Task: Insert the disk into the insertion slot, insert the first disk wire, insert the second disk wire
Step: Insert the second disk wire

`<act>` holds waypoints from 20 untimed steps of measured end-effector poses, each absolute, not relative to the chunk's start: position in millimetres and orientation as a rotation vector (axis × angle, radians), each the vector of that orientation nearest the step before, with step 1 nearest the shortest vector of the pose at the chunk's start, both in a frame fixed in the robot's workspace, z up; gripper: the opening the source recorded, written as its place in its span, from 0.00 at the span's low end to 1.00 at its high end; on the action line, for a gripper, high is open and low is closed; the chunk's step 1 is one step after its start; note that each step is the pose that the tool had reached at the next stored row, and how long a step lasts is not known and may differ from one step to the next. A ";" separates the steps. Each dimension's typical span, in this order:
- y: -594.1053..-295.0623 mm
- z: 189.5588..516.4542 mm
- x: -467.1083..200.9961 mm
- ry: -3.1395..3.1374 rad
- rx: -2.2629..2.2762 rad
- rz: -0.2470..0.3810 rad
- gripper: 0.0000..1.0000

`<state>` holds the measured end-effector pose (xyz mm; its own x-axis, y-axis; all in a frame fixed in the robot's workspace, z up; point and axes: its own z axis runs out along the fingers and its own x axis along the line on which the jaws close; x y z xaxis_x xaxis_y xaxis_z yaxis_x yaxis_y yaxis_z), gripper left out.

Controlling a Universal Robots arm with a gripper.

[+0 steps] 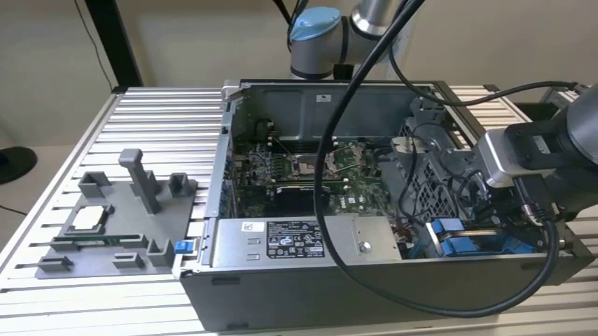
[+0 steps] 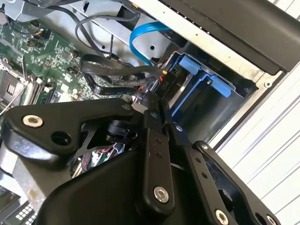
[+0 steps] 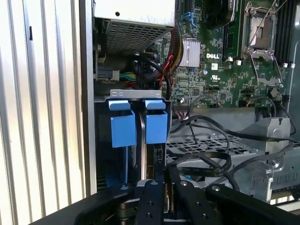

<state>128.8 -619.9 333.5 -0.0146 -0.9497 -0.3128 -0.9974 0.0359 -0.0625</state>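
black gripper (image 2: pixel 157 101) linkages fill the foreground in both wrist views, and its two slim fingers (image 2: pixel 152 140) are pressed together with no gap between them; whether something thin is pinched at the tips cannot be told. in the second wrist view the tips sit just beside a bundle of black wires (image 2: pixel 117 75) and close to the insertion slot (image 2: pixel 206 77), a grey metal bay with bright blue plastic rails in the corner of an open computer case (image 1: pixel 280 280). in the first wrist view the disk (image 3: pixel 140 136) appears edge-on inside that bay, standing between two blue carrier tabs (image 3: pixel 123 126), with the closed gripper (image 3: pixel 165 166) right at its near end. a light blue cable (image 2: pixel 140 40) loops above the bay, and a green motherboard (image 3: pixel 220 61) lies beyond. in the exterior view the case rests on a ribbed metal table (image 1: pixel 140 112), the arm's wrist (image 1: pixel 523 157) hangs over the case's corner on the exterior view's right, and a grey parts fixture (image 1: pixel 112 224) sits on the exterior view's left.
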 end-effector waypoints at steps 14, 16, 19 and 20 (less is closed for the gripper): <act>-619.8 337.0 128.9 2.044 -1.992 0.259 0.00; -619.8 337.2 128.8 2.044 -1.992 0.259 0.00; -619.8 337.1 128.8 2.044 -1.992 0.259 0.00; -619.8 337.1 128.8 2.044 -1.992 0.258 0.00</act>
